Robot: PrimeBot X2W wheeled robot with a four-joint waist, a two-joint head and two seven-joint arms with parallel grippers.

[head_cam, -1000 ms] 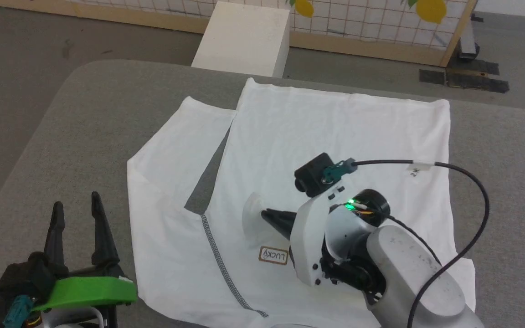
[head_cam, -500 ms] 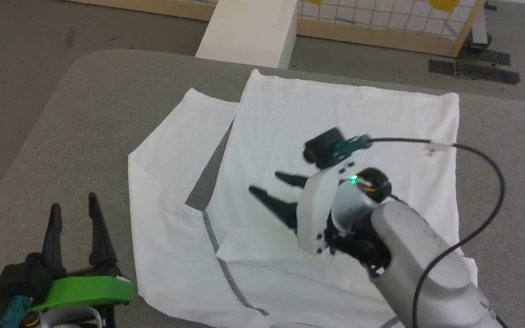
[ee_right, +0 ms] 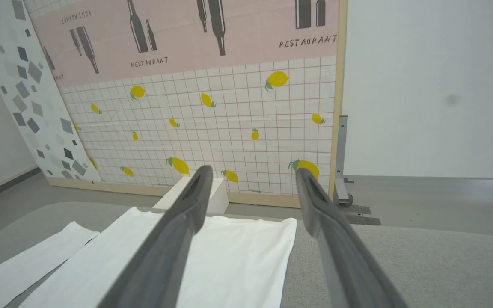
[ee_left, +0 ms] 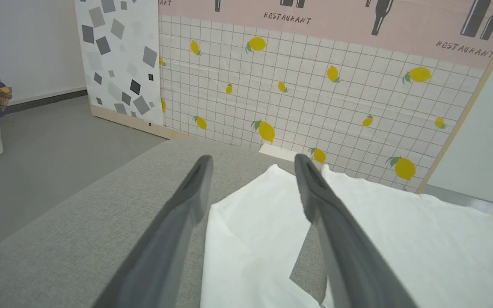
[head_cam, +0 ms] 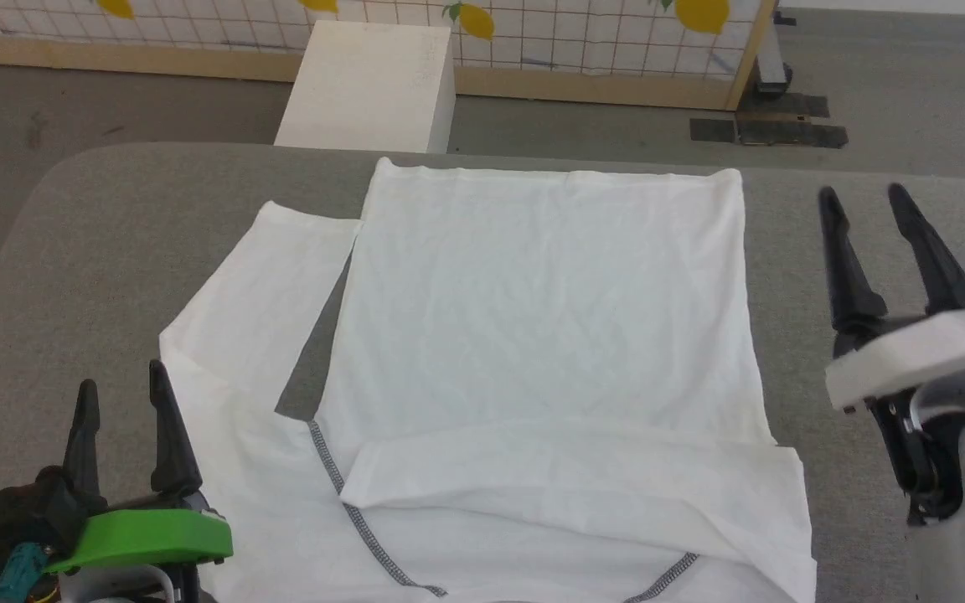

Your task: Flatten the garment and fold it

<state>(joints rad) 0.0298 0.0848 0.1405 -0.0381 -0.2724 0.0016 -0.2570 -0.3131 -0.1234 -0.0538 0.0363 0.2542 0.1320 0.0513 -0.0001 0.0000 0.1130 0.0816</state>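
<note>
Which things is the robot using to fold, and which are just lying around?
For the job: white T-shirt, the grey table it lies on, left end effector and right end effector, both open.
Just lying about: white box, lemon-patterned screen.

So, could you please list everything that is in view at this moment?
garment: one, white with grey seams, spread on the table.
table: one, grey, under the garment.
box: one, white, beyond the table's far edge.
screen: one, white with yellow lemons, behind the box.
left gripper: one, dark fingers, open, by the garment's left edge.
right gripper: one, dark fingers, open, right of the garment.
</note>
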